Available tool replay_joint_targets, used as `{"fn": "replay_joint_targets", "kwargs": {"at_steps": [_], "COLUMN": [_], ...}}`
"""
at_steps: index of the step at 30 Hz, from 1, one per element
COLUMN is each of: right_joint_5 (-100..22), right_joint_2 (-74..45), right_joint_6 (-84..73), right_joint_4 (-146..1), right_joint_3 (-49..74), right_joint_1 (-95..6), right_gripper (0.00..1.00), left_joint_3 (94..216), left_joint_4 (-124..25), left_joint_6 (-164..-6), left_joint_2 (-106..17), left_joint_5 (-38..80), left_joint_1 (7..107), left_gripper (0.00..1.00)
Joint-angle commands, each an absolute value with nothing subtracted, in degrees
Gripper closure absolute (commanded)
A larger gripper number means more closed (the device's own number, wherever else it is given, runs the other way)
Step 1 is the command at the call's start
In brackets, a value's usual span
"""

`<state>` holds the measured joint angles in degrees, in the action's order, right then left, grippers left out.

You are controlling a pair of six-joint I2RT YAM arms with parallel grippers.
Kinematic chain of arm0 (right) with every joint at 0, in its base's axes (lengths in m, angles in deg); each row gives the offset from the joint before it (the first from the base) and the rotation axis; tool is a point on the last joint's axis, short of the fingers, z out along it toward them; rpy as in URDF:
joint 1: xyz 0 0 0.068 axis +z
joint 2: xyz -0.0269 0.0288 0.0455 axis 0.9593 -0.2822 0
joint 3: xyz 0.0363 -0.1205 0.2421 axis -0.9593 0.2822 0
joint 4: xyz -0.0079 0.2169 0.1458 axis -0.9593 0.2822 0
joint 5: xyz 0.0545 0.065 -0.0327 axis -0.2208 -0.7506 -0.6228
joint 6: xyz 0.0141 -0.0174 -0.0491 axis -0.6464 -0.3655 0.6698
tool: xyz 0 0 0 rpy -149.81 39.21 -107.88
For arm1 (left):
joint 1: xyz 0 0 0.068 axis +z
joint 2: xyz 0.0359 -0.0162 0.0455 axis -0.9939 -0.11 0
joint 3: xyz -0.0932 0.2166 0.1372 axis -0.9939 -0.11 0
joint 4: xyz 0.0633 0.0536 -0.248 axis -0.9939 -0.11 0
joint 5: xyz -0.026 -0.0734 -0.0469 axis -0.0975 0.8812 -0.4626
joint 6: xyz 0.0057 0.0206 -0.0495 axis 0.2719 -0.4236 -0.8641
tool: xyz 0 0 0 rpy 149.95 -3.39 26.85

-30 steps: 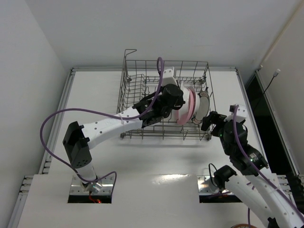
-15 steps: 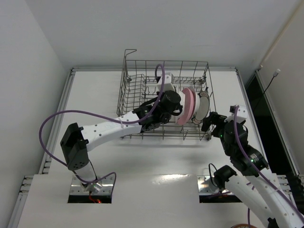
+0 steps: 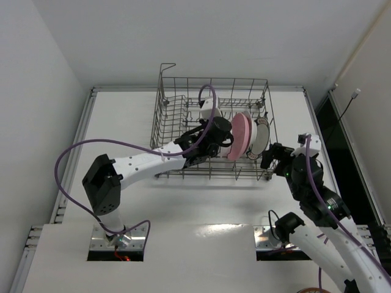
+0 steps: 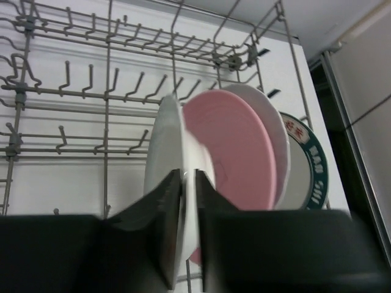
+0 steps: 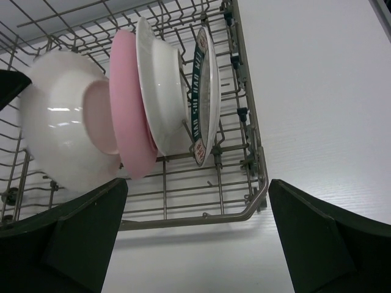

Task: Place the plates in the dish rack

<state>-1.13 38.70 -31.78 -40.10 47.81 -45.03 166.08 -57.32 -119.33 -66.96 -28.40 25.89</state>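
Note:
The dish rack [image 3: 166,116] stands at the middle back of the table. Inside it, my left gripper [image 4: 188,175] is shut on the rim of a plain white plate [image 4: 164,152], which stands on edge. Beside that plate stands the pink plate [image 4: 235,152], then a second white plate [image 4: 278,131] and the patterned-rim plate [image 4: 310,165]. The right wrist view shows the same row: held white plate [image 5: 58,122], pink plate [image 5: 131,122], white plate [image 5: 162,85], patterned plate [image 5: 206,91]. My right gripper [image 5: 197,186] hangs open just outside the rack's near right corner, holding nothing.
The rack's tall wire sides [image 5: 253,152] and upright tines [image 4: 91,91] surround the plates. My left arm [image 3: 146,162] reaches over the rack's near wall. White walls enclose the table at the left and back; a dark gap [image 3: 333,140] runs along the right.
My left gripper has carried the white plate slightly down and to the left, away from the pink plate. The right arm has barely shifted.

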Motion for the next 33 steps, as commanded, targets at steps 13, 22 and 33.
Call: {"fn": "replay_joint_targets", "kwargs": {"at_steps": [13,22,33], "right_joint_5": [-1.24,-6.15,-12.23], "right_joint_2": [35.56,27.91,19.65], "right_joint_6": [-31.26,-28.19,-26.6], "right_joint_4": [-31.73,-28.47,-30.15], "right_joint_3": [34.52,25.99,16.42], "right_joint_1": [-45.39,-45.39,-44.87], "right_gripper": [0.0,0.0,0.0], "left_joint_3": [170.02,169.5,155.88], "left_joint_4": [-54.71,-57.16,-56.21], "left_joint_6": [-120.85,-104.07,-85.34], "left_joint_2": [-72.31,-56.32,-41.81], "left_joint_5": [-10.72,-16.16,-32.25], "left_joint_1": [36.58,35.35,29.55], "left_gripper": [0.34,0.26,0.14]}}
